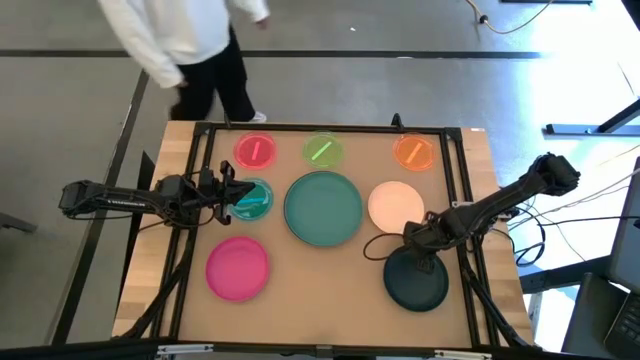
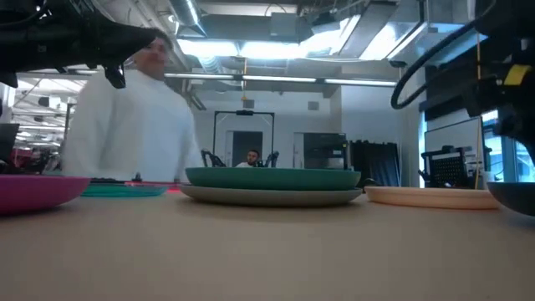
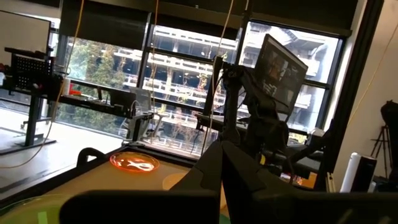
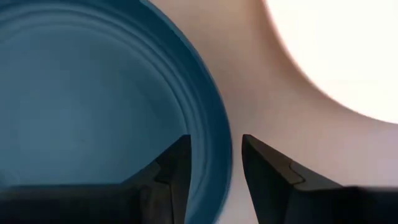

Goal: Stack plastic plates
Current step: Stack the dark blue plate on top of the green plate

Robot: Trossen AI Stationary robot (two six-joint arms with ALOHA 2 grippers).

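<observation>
My right gripper is open and points down over the far rim of the dark blackish-teal plate. One finger stands over the plate's inside and the other over the bare table. My left gripper hovers level above the small teal plate. The large teal plate lies on a grey plate. Lying flat on the table are the cream plate, the pink plate, and the small red, green and orange plates. My right gripper has its fingers on either side of the dark plate's far rim, coming from above. I cannot tell whether they touch the rim. The plate lies flat on the table.
A person in a white top stands at the table's far left corner. A dark frame runs around the work area. There is bare tabletop between the pink and dark plates.
</observation>
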